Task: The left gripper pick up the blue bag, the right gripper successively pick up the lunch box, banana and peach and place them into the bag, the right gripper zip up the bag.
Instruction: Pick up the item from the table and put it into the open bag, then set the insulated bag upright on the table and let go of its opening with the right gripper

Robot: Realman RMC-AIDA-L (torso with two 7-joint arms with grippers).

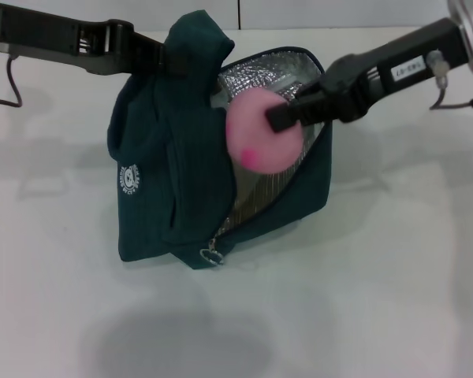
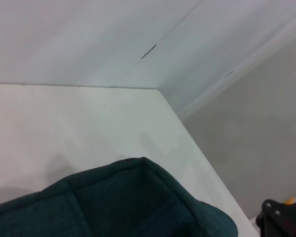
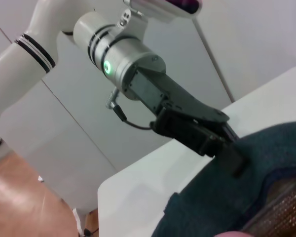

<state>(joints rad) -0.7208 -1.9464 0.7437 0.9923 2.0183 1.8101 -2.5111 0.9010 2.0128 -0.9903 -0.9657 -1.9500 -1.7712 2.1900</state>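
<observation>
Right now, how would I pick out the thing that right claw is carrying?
Find the dark blue bag on the white table. At its open, silver-lined mouth the right claw holds a peach: round, soft pink, the only pale thing there.

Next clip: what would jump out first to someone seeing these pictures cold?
The pink peach, pinched in the right gripper at the mouth of the blue bag, stands out against the bag's silver lining. The bag sits mid-table, unzipped, its top edge clamped by the left gripper reaching in from the robot's left. A zip pull ring dangles at the bag's lower front.
</observation>
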